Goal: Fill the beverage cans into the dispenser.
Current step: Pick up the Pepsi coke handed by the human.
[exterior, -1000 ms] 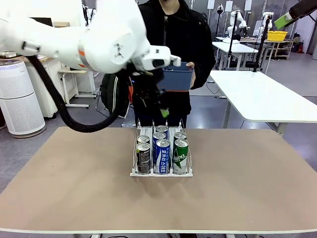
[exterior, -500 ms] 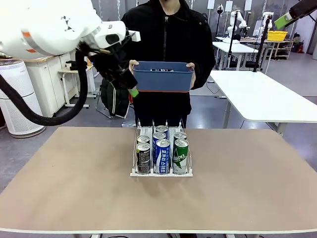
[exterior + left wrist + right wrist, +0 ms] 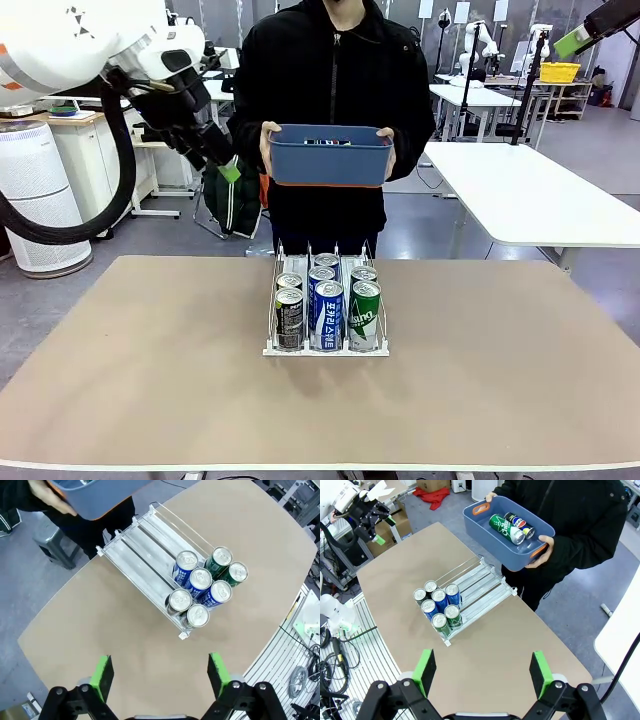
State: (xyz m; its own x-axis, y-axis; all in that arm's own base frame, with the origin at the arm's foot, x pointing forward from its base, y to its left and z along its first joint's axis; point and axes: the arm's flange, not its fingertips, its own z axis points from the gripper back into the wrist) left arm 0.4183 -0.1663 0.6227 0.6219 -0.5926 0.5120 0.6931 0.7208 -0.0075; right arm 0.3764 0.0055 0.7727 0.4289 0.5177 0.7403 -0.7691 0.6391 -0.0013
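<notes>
We keep both tools released and empty. The left gripper [image 3: 226, 166] hangs high off the table's [image 3: 150, 360] left and the right gripper [image 3: 482, 672] high above it. Seven cans [image 3: 327, 305] stand at the dispenser's [image 3: 142, 547] front, mid-table. Two more cans [image 3: 510, 526] lie in the bin [image 3: 328, 168] a person holds behind it.

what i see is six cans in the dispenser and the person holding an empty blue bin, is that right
The blue bin is not empty: the right wrist view shows a green can and a dark can lying in it. The dispenser holds seven cans, not six.
</notes>
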